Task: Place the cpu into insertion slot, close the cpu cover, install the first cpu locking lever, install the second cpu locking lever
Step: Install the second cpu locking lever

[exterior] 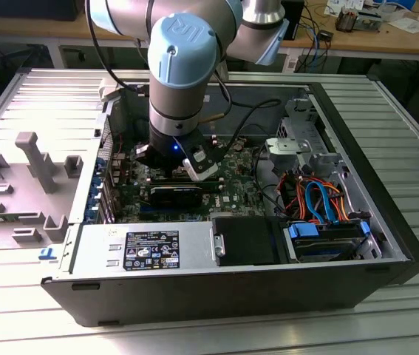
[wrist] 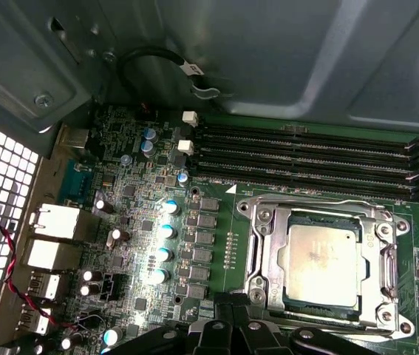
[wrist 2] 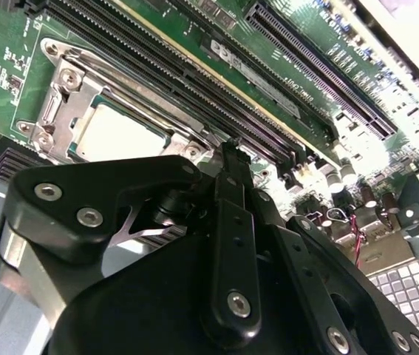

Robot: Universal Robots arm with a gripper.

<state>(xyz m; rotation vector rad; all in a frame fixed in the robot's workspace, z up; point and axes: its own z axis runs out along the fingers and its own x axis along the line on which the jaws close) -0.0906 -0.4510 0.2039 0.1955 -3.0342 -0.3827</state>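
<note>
The black hand (wrist 2: 227,159) is hanging just above the insertion slot (wrist: 264,255); it is closed and holding nothing. The cpu (wrist: 321,262) is sitting in the slot, the cpu cover (wrist: 386,259) lying over it. A sideways slip could scrape the memory slots (wrist: 305,159). Board print is too small to read.

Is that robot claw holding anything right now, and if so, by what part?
No, it is holding nothing. The gripper hangs beside the insertion slot, where the cpu already lies under the cpu cover.
</note>
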